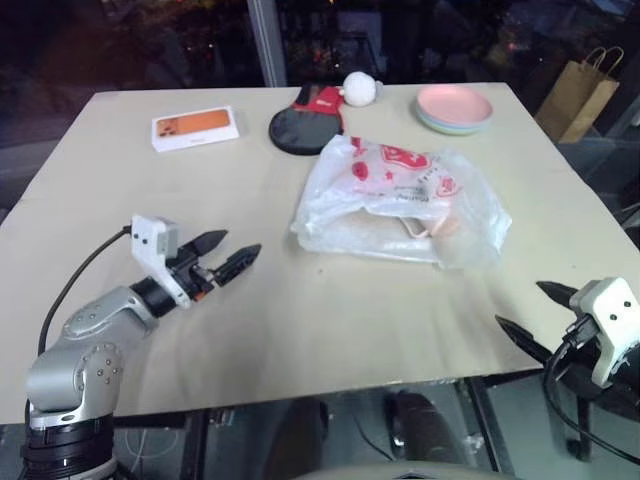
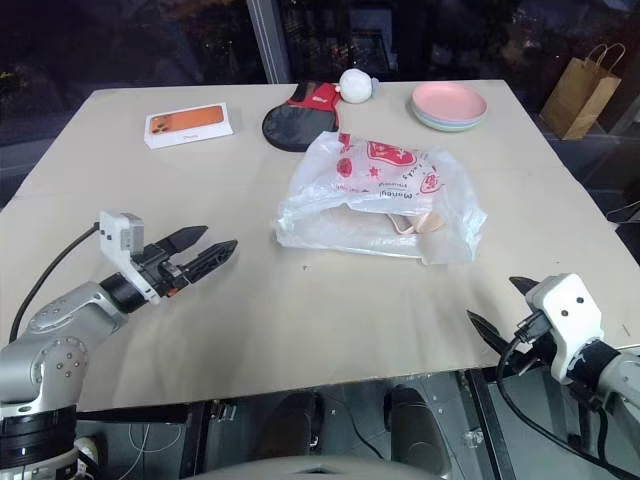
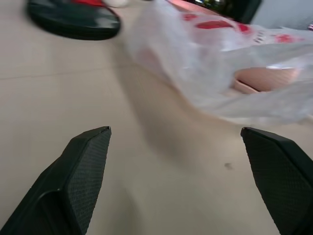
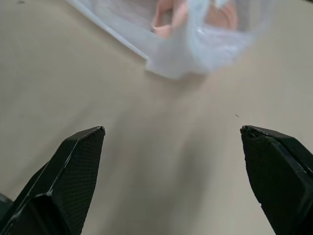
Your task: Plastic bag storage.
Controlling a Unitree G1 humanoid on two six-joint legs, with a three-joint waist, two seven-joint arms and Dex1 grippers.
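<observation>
Reaching in next: plastic bag (image 1: 400, 205) lies mid-table (image 1: 300, 320), toward far right edge. Left hand (image 1: 228, 254) & right hand (image 1: 530, 312) both wide open, empty, near edge. Pinch opposite sides, gather evenly.

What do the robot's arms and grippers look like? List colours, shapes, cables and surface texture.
The left arm is silver-grey metal with rounded, bolted joints and a black wrist collar. Each wrist carries a white boxy camera housing. A black cable loops to the left one; black cables hang under the right. The left gripper and right gripper have two black pointed fingers with finely dotted pads.
</observation>
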